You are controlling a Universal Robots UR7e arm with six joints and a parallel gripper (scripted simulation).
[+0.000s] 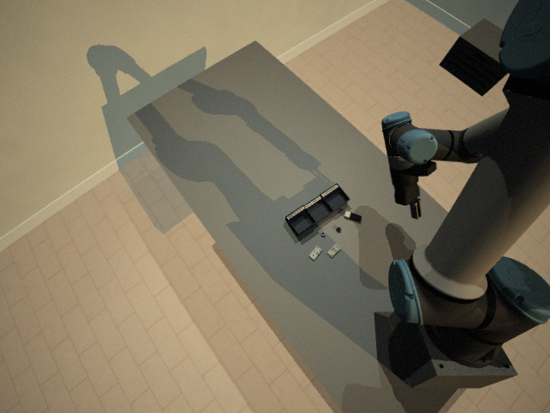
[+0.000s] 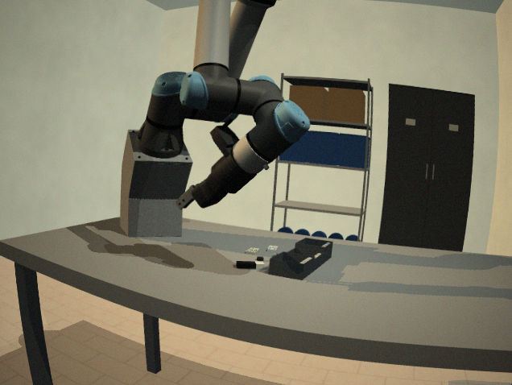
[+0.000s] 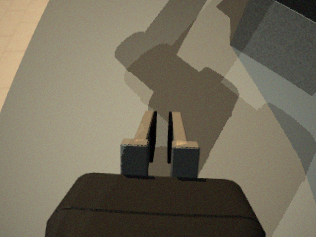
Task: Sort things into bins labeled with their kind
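Observation:
Three black bins point(image 1: 316, 212) point(image 2: 289, 262) stand in a joined row; their pale labels are too small to read. A black block with a white end point(image 1: 354, 217) point(image 2: 245, 264) lies beside the row. A small dark round piece point(image 1: 338, 229) point(image 2: 259, 258) and a small grey ring-like piece point(image 1: 322, 233) lie near it. Two pale spotted tiles lie apart: one tile point(image 1: 315, 252) point(image 2: 272, 248) and another tile point(image 1: 334, 250) point(image 2: 252, 250). My gripper point(image 1: 415, 216) point(image 2: 179, 204) point(image 3: 162, 126) hangs above the table, away from the things, slightly open with nothing between its fingers.
The arm's grey base block point(image 1: 413, 351) point(image 2: 154, 215) stands at one end of the table point(image 1: 248, 146) point(image 2: 207, 289). Arm shadows cross the table top. A shelf rack point(image 2: 320, 206) and a dark cabinet point(image 2: 428, 165) stand behind the table.

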